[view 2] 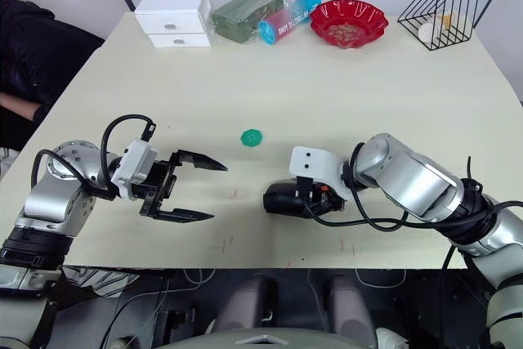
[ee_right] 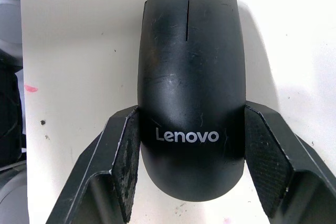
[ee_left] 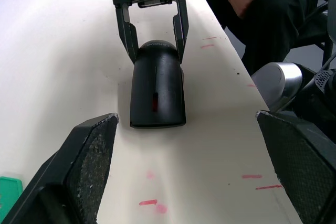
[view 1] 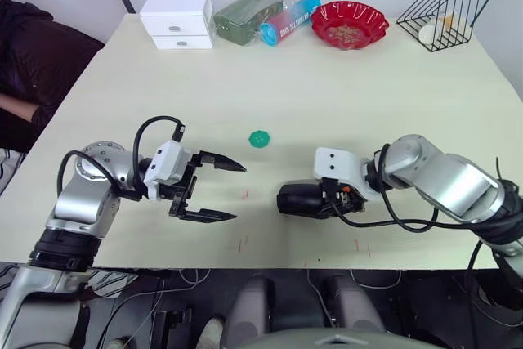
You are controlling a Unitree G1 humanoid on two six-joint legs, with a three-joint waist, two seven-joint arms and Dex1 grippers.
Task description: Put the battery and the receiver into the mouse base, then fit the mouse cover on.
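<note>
Black mouse lies on the cream table near the front edge, w/ the right gripper clamped on its rear end: in the right wrist view both pads press the sides by the logo. Cover looks already seated on the base; the seam and a bit of red at the wheel show at the nose, no gap visible from these angles. Battery and receiver aren't out on the table, so prob. inside already, but can't confirm.

Left gripper hovers a hand's width above the table, well apart from the mouse, fingers spread wide and pointed at its nose, holding nothing. Green toothed disc sits between and behind the two grippers, not part of the job. Person's dark sleeve at the table's left edge.

Step in hand, as I read it: the last one, cover fitted, right arm steadying the mouse. Next move prob. calls for a check press on the cover to make sure it's clicked, then spreading the right fingers and lifting away w/o dragging the mouse toward the edge.
</note>
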